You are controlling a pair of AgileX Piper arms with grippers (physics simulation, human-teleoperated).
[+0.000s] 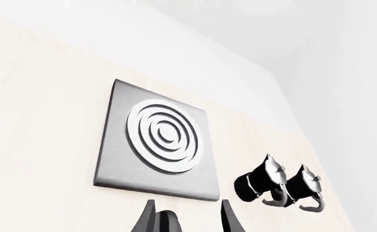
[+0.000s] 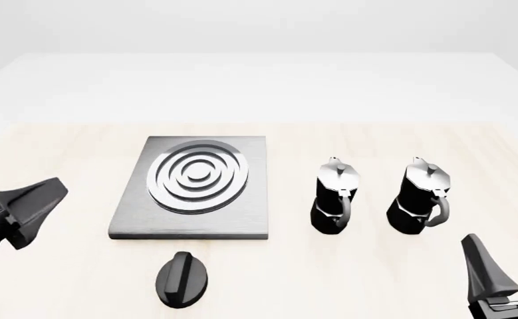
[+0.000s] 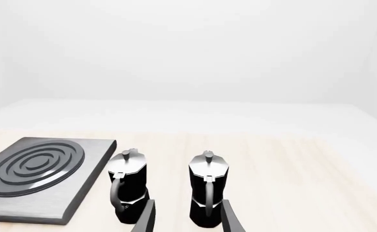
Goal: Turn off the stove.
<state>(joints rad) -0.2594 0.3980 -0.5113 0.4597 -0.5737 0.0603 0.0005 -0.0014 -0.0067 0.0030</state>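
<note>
Nearest the front camera, the black knob (image 2: 183,280) with its raised bar is seen lying on the pale wooden table (image 2: 54,279), just in front of the stove (image 2: 143,211) and apart from its near edge. At the lower right corner of the same view the right gripper (image 2: 510,262) is shown with its 2 dark fingers spread apart and nothing between them. At the left edge the left gripper (image 2: 14,206) is only partly in frame, and its finger spacing cannot be told there.

That spacing is supplied by the left wrist view, where the left gripper (image 1: 187,217) is seen with its fingers set apart and holding nothing. Between them a small dark rounded shape is visible, too cut off to be identified. The stove (image 1: 114,145) is seen ahead of the fingers, and both moka pots (image 1: 278,183) appear tilted beside it.

In the right wrist view the fingertips of the right gripper (image 3: 187,217) are spread, with the 2 moka pots (image 3: 169,191) standing upright just beyond them, handles turned toward the camera. Only part of the stove (image 3: 85,188) is seen there, and the knob is out of frame. The concentric silver rings (image 2: 198,176) are shown whole in the front view.
</note>
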